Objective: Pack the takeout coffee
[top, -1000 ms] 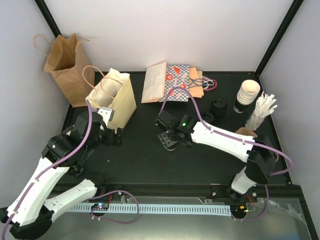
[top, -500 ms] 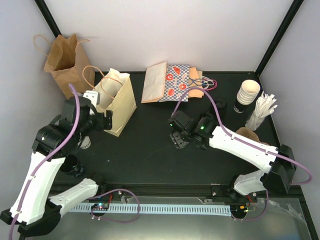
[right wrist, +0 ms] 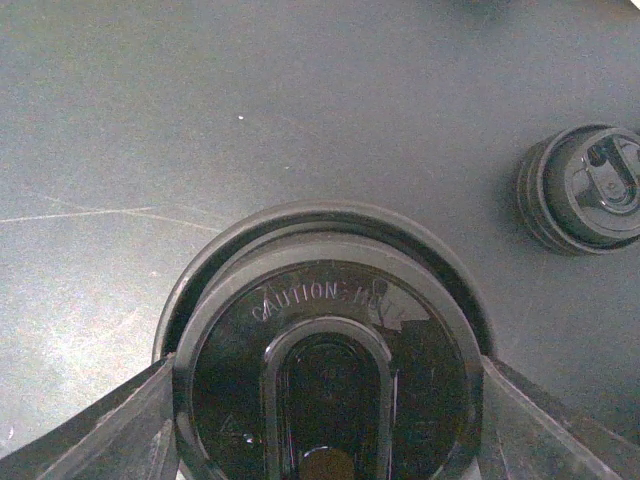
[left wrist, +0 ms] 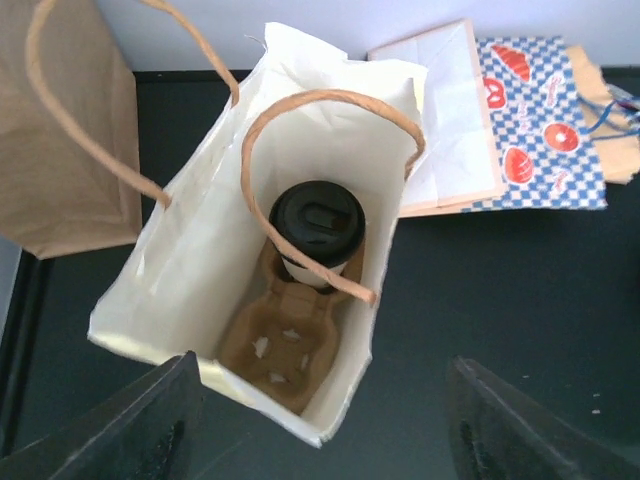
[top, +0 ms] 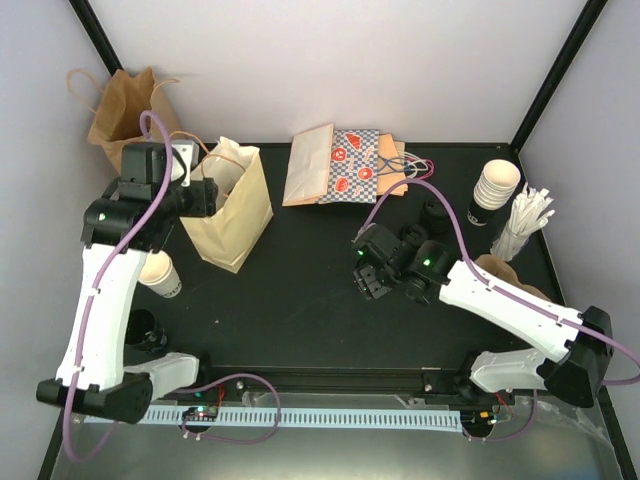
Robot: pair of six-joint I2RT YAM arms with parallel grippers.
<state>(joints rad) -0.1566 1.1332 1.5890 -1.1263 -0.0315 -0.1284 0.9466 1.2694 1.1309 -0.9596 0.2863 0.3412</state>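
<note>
While a white paper cup [top: 160, 273] stands near the worktop's left edge, the left gripper [left wrist: 325, 370] hangs released above the cream bag [top: 232, 215] toward the rear left corner. Inside the bag a lidded cup [left wrist: 317, 232] sits in a cardboard carrier [left wrist: 280, 345]. Mid-worktop, the right gripper [right wrist: 325, 378] is clenched on a black lid [right wrist: 325, 330]. Stacked cups [top: 497, 183] stand by the right edge.

embossed lettering on the top of the black lid [right wrist: 325, 370], in the right wrist view, reads "caution", followed by "ho"; the remaining characters are lost in glare.
</note>
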